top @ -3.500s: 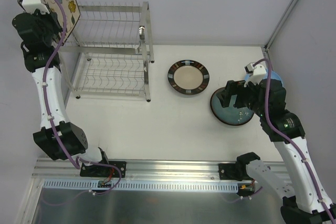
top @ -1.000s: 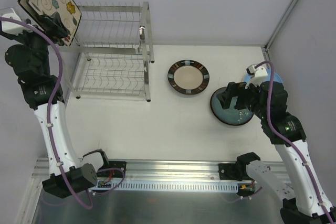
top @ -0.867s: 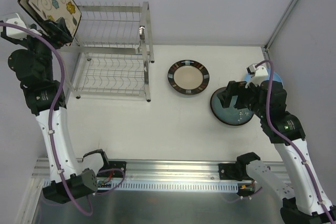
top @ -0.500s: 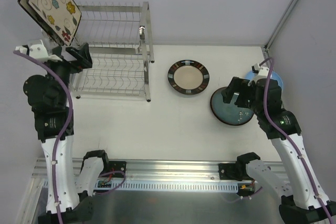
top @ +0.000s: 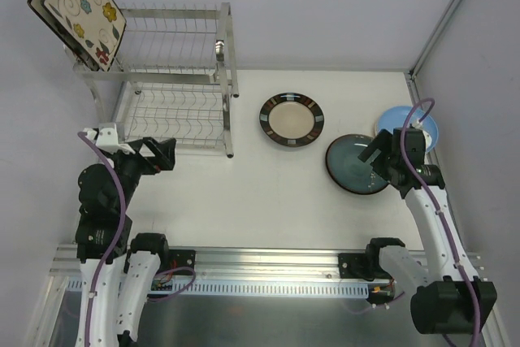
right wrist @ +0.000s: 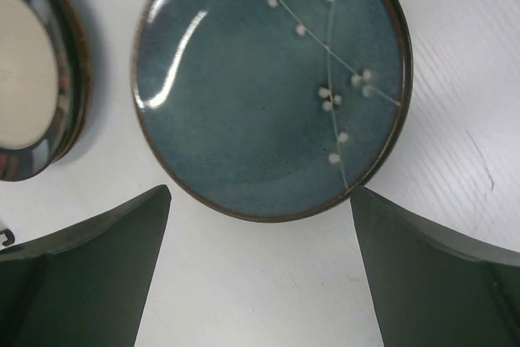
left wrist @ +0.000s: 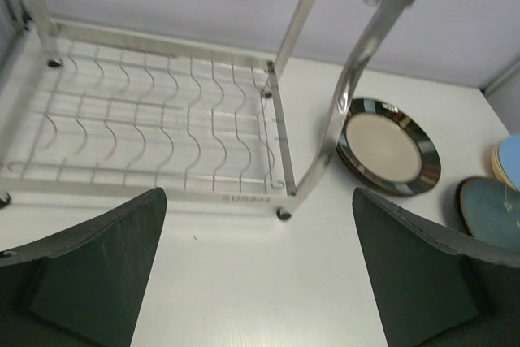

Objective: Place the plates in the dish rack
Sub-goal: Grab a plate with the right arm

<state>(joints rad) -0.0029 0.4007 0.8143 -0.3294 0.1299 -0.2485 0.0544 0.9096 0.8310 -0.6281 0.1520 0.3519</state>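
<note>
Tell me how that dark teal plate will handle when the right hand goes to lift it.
The dark teal plate looks glazed, with bright glare streaks, so probably slippery. It lies flat on the table with a low rim, so it may slide before anything gets under it. It seems stiff ceramic, likely chippable if dropped.

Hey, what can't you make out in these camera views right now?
- Light blue plate: top view, right arm covers its near side; left wrist view crops it.
- Square floral plate: top view, another stands behind it, mostly hidden.
- Dish rack: left wrist view, upper tier cut off.
</note>
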